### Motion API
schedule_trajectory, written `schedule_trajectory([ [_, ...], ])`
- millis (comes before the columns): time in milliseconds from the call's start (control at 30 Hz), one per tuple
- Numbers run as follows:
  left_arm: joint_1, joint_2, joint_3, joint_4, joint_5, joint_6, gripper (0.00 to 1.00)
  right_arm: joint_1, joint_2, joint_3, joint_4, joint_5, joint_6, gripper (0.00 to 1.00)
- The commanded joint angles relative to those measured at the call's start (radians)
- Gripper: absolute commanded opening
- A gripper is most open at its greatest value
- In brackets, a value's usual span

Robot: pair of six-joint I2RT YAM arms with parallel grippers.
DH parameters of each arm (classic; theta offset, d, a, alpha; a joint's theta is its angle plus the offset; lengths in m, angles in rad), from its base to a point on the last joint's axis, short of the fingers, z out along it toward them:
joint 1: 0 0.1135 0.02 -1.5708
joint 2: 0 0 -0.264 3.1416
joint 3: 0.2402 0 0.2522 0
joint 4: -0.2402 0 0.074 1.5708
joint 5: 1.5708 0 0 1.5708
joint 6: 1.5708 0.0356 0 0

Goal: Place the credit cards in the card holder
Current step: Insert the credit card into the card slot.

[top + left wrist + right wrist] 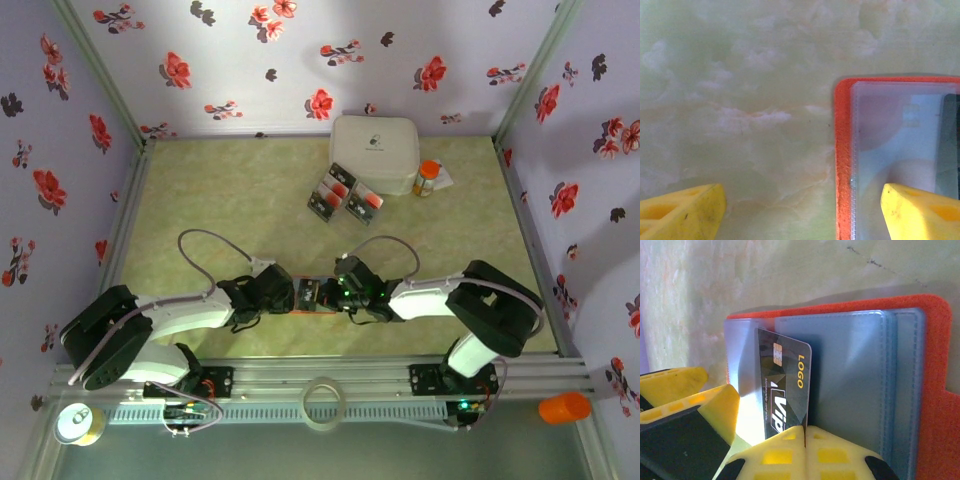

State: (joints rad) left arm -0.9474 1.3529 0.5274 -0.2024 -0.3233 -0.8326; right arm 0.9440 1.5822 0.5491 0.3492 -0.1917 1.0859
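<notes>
Arms (185,315) were white with chunky black joints (110,335), grey cables (181,247) looping toward 12 o'clock, gripper fingers (920,210) bright yellow honeycomb.

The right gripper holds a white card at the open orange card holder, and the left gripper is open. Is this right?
Not fully. The right wrist view shows that the card in the right gripper is black, not white. The orange card holder and the left gripper are both open.

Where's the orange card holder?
Top view: the card holder lies open near the front edge of the table, between the left gripper and the right gripper pinching a black card.
</notes>
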Motion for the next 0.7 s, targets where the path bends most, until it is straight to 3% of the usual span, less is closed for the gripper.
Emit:
schedule_trajectory([
  [0,-0.007,0.034,-0.03,0.014,0.047,-0.022,0.82,-0.006,0.035,0.032,-0.041,-0.022,0.006,0.0],
  [267,-0.007,0.024,-0.035,0.017,0.048,-0.021,0.82,-0.007,0.122,0.106,-0.034,-0.094,-0.016,0.01],
  [467,-0.003,-0.038,-0.028,-0.006,0.037,-0.023,0.83,-0.026,0.035,0.129,-0.162,-0.084,-0.093,0.27],
  [667,0.042,-0.123,-0.011,-0.072,0.005,-0.02,0.85,-0.044,-0.053,0.187,-0.345,-0.04,-0.195,0.32],
])
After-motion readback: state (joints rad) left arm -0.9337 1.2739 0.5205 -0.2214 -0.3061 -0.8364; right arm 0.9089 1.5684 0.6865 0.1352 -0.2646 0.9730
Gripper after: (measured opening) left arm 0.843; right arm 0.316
